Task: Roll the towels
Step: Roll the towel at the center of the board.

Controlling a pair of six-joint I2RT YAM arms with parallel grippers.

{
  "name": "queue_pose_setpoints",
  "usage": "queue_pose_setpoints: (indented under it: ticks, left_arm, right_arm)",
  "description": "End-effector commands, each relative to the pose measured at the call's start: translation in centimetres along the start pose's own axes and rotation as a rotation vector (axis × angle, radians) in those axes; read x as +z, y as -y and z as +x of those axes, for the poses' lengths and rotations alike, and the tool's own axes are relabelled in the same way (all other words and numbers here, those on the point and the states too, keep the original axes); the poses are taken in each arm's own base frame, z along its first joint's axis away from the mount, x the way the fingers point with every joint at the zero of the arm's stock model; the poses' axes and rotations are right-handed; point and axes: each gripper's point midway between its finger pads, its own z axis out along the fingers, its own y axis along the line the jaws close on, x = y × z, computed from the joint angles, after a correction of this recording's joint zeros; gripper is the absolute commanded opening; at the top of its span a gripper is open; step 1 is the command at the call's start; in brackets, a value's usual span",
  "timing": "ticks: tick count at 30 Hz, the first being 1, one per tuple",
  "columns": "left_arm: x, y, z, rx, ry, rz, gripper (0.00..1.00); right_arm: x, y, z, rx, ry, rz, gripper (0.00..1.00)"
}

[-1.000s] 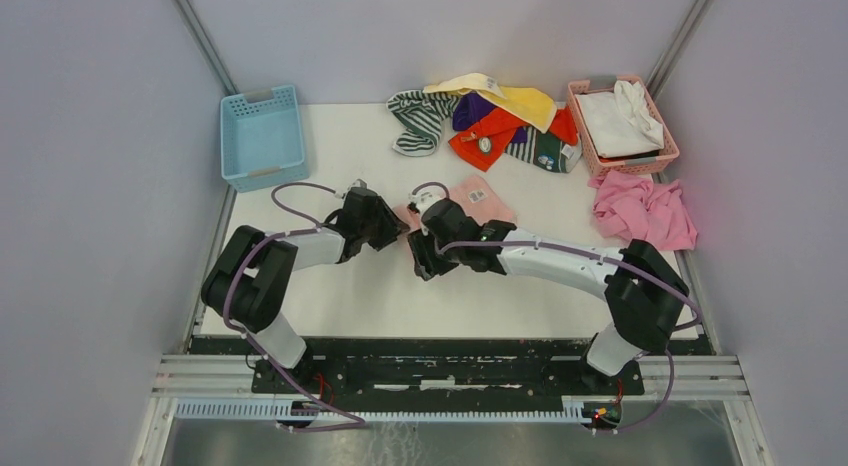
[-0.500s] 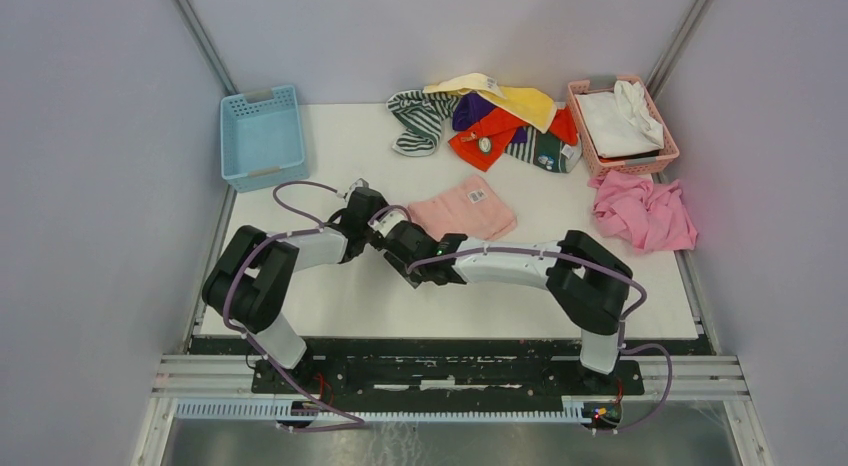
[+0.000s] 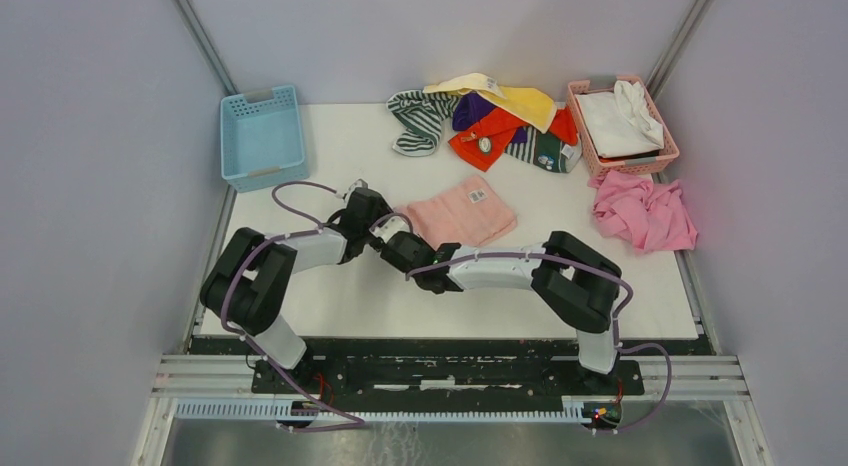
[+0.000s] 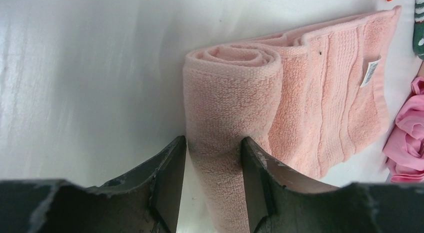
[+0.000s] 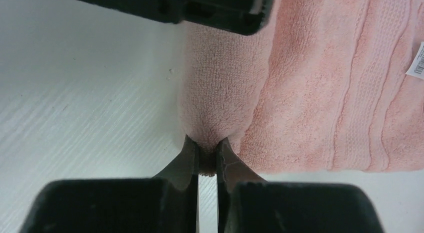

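Right arm (image 3: 520, 266) swings in; its right gripper (image 5: 206, 160) nips shut on the near tip of a half-rolled light pink terry towel (image 3: 462, 212), right of and nearer than the pale blue plastic basket (image 3: 263, 136), while the left gripper (image 4: 212, 158) straddles the roll. So small a pinch may skew it. Roll runs near-to-far, spiral end away.

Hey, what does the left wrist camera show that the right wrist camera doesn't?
Only the left wrist view: the coiled end face of the light pink towel, and a crumpled pink cloth at the right edge. Only the right wrist view: the right pincer pinching the roll's near end. Both: the towel partly rolled, its white tag, part of the left pincer, and the white table.
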Motion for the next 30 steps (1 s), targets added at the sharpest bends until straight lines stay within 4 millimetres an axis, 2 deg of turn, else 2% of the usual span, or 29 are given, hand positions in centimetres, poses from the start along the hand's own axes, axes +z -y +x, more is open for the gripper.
queue_pose_setpoints:
  ticks: [1, 4, 8, 12, 16, 22, 30]
  left_arm:
    - [-1.9, -4.0, 3.3, -0.001, -0.101, -0.142, 0.53]
    - [-3.8, -3.5, 2.4, -0.013, -0.06, -0.117, 0.58]
    - [-6.4, -2.9, 1.2, -0.022, -0.01, -0.079, 0.67]
    - [-9.0, -2.4, 0.8, -0.017, 0.012, -0.044, 0.71]
    - [-10.5, -2.4, 1.2, -0.043, 0.025, -0.001, 0.76]
    - [-10.2, -1.1, 1.3, -0.047, 0.004, 0.057, 0.78]
    - [-7.5, 2.7, -0.4, 0.005, -0.008, 0.129, 0.79]
  right_arm:
    - [-0.5, -1.7, 4.4, 0.037, -0.119, -0.156, 0.02]
    - [-2.6, -3.8, 3.1, 0.139, -0.071, -0.354, 0.01]
    - [-4.1, -4.7, 2.0, 0.353, -0.027, -0.576, 0.01]
    - [-4.6, -4.0, 1.2, 0.618, -0.006, -0.76, 0.01]
    - [-3.4, -2.6, 2.3, 0.833, -0.051, -0.822, 0.01]
    - [-1.8, -1.8, 3.5, 1.16, -0.099, -0.957, 0.01]
    - [-0.5, -1.3, 5.6, 1.317, -0.163, -0.97, 0.01]
